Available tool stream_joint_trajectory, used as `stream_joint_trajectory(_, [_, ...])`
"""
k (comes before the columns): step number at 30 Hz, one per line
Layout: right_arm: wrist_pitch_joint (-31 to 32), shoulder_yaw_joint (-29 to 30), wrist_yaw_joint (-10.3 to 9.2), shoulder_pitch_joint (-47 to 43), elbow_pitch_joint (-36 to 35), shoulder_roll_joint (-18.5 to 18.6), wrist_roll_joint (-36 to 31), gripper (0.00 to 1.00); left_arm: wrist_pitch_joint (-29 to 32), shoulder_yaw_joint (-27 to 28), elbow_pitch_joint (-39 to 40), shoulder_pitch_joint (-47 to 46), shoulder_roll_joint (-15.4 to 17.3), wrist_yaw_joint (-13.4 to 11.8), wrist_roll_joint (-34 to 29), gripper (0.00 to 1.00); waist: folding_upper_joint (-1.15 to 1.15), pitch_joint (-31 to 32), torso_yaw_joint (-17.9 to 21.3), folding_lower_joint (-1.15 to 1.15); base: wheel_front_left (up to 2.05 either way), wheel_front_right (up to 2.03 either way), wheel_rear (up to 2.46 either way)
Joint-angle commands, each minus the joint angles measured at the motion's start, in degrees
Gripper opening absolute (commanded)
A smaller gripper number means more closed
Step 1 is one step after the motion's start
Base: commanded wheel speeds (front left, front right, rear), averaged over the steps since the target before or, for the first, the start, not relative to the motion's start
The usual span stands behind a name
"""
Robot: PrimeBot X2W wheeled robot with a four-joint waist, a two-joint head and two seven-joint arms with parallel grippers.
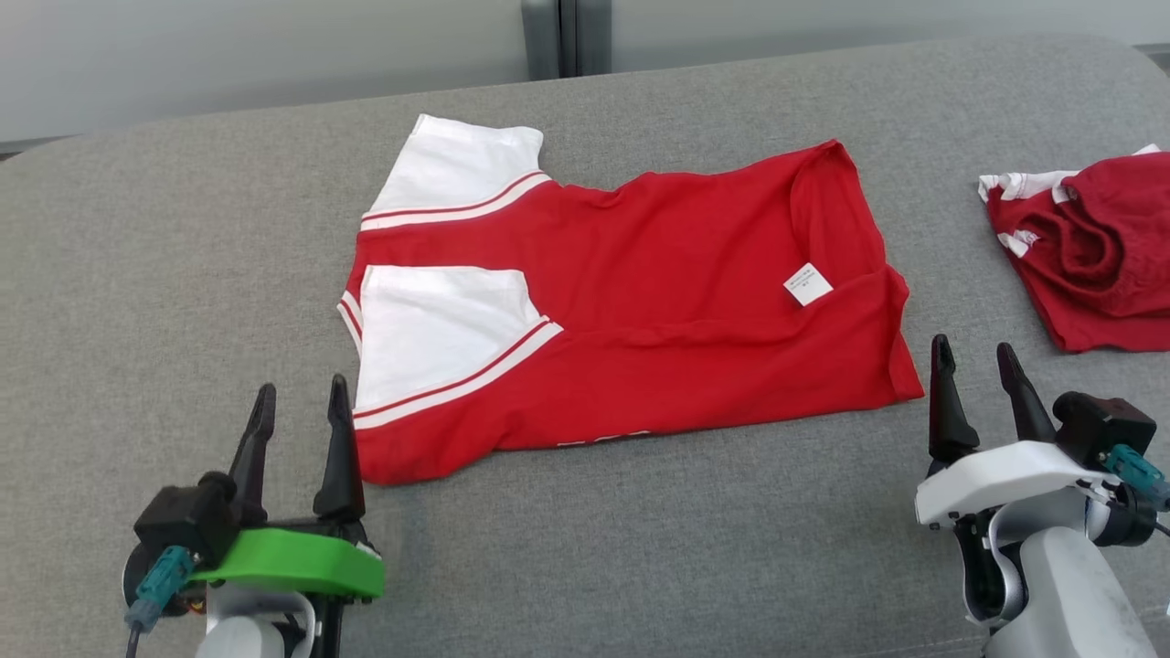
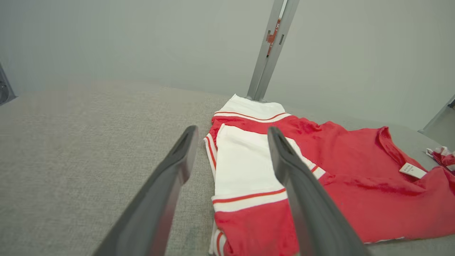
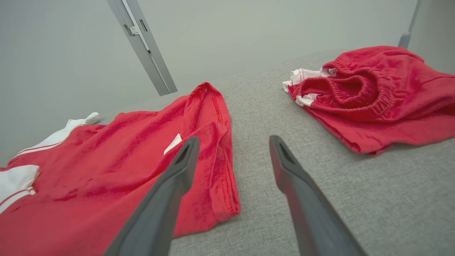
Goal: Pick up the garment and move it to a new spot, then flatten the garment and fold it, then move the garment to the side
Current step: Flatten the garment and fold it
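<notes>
The T-shirt [image 1: 658, 302] is red; its sleeves [image 1: 439, 329] are white, edged with red and white stripes; its label [image 1: 808, 283] is white. The shorts [image 1: 1088, 256] are red with white trim; the upholstery [image 1: 164, 274] is flecked grey; the left gripper [image 1: 302, 388] has dark fingers on a green mount, the right gripper [image 1: 973, 345] on a white one.

No legible text — tiny, illegible print on the white tag [image 1: 808, 283] of the red garment [image 1: 658, 274]

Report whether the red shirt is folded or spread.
Partly folded: on the red shirt, the near sleeve lies over the body; far sleeve sticks out.
</notes>
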State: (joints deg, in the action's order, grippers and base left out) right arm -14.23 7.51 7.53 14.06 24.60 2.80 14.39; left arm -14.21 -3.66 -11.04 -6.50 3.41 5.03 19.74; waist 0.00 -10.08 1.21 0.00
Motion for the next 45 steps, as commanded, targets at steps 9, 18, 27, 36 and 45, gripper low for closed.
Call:
stream_joint_trajectory(9, [2.77,-1.04,-0.1,-4.42,-4.54,0.19,0.8,1.0,10.44,-1.94,-2.07,5.15,0.81,-0.47,2.42,1.0,0.0,1.27,0.23,0.0,0.0,0.0,0.0])
stream_joint_trajectory(18, [4.18,-2.88,-0.1,-4.11,-6.36,0.17,1.01,1.0,15.47,-0.63,-7.17,1.74,0.14,-2.67,7.57,1.0,0.0,-0.33,2.47,0.0,0.0,0.0,0.0])
stream_joint_trajectory(27, [6.04,-4.1,-0.1,-1.54,-2.06,0.17,1.6,1.0,16.09,-0.9,-10.58,-0.76,-0.02,-2.04,10.4,0.0,0.0,-1.46,3.33,0.0,0.0,0.0,0.0])
stream_joint_trajectory(36, [6.18,-4.61,-0.1,4.89,10.44,0.2,0.61,1.0,13.84,-2.07,-9.07,-1.89,-0.08,-1.79,9.87,0.0,0.0,-1.27,0.89,0.0,0.0,0.0,0.0])
stream_joint_trajectory(45, [5.22,-2.85,-0.1,10.4,22.99,0.15,-0.65,0.23,13.23,-2.37,-6.2,-0.63,0.5,-2.21,10.09,0.0,0.0,-0.38,-0.43,0.0,0.0,0.0,0.0])
